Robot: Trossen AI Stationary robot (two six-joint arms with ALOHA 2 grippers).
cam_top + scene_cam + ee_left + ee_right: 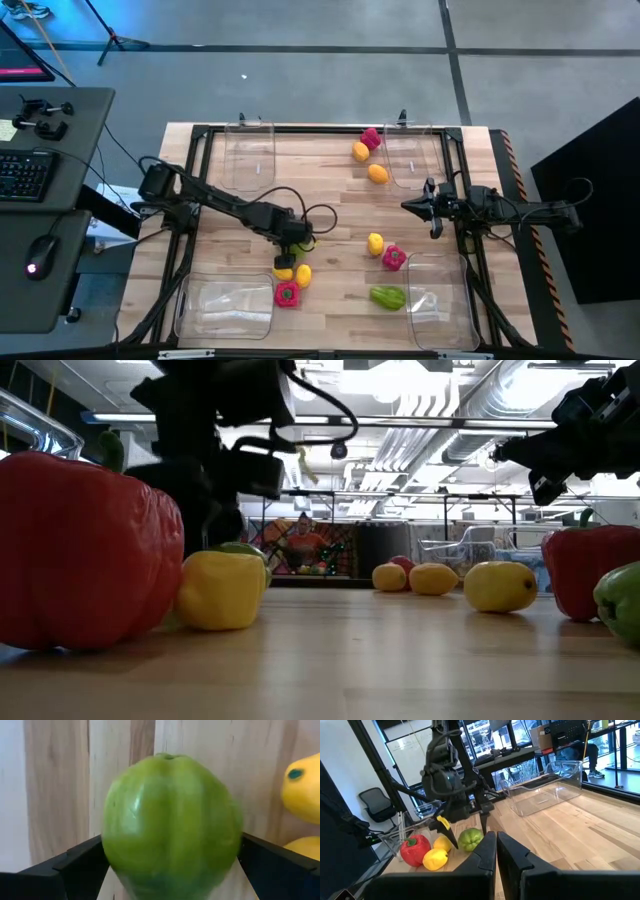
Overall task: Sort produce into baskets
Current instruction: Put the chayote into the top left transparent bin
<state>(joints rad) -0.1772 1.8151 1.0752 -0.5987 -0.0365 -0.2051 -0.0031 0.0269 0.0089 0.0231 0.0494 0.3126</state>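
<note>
Your left claw [296,243] is open around the green pepper [170,825] on the counter [330,200], just beside the yellow pieces [294,272]. Your right claw [496,842], pressed together, waits well apart from that pepper.

A grey floor [330,70] lies around the wooden table [335,205]. A dark desk [55,150] holds a black keyboard [25,175].

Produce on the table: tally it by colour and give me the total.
Red produce: 3
Orange produce: 2
Yellow produce: 3
Green produce: 2
Total: 10
</note>
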